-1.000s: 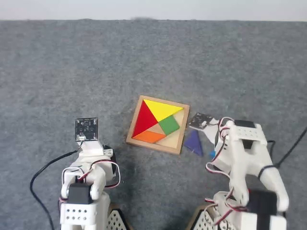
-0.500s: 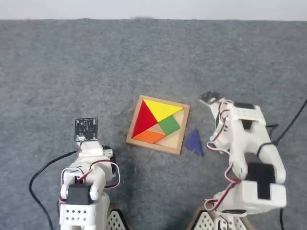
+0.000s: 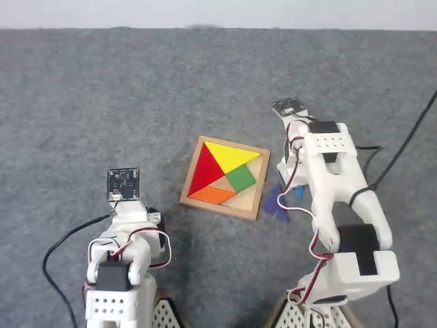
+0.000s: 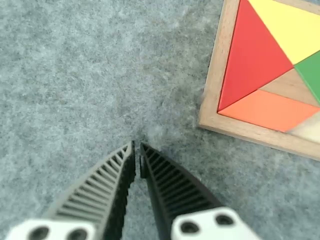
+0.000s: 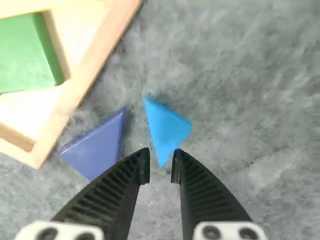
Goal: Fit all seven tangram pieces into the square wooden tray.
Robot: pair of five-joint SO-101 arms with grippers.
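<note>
Grey carpet-like fabric covers the worktop [image 3: 102, 89], on which both arms stand side by side. The right arm [image 3: 334, 184] is stretched forward. The left arm [image 3: 123, 253] is folded back near its base. The square wooden tray [image 3: 218, 208] lies ahead of the left tool [image 4: 137, 146] and off to the right arm's side, apart from it. The same tray lies close beside the right tool [image 5: 160, 165], on the left arm's side.

Inside the tray, a red triangle [image 3: 202, 171] fills the side nearest the left tool. A yellow triangle [image 3: 231, 156] fills the far side. An orange parallelogram [image 3: 213, 195] lies along the near rim, and a green square [image 3: 240, 178] sits toward the right tool; bare wood shows around the square.

On the fabric outside the tray, a dark blue triangle [image 5: 97, 145] lies against the rim, just beside the right tool. A smaller light blue triangle [image 5: 165, 127] lies directly ahead of that tool.

The right tool is released, its tips narrowly parted with one corner of the light blue triangle between them. The left tool is clenched on nothing, its tips over bare fabric.
</note>
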